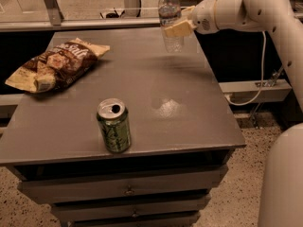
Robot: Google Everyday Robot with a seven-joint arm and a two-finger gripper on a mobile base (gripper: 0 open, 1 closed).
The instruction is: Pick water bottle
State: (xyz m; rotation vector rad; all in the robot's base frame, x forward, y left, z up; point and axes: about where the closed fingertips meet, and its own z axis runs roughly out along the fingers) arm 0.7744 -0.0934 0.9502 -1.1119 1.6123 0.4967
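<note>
The water bottle (170, 17) is a clear ribbed plastic bottle with a white cap. It is upright, at the far right of the grey cabinet top (142, 98) and raised just above it. My gripper (177, 26) comes in from the right on a white arm and is shut on the bottle's middle. A pale finger (179, 29) lies across the bottle's front, just below its label band. The bottle's lower part hangs clear below the finger.
A green soda can (114, 126) stands upright near the front of the top. A brown chip bag (57, 65) lies at the far left. Drawers (128, 190) sit below the top. A rail (94, 22) runs behind. My white body (284, 178) fills the lower right.
</note>
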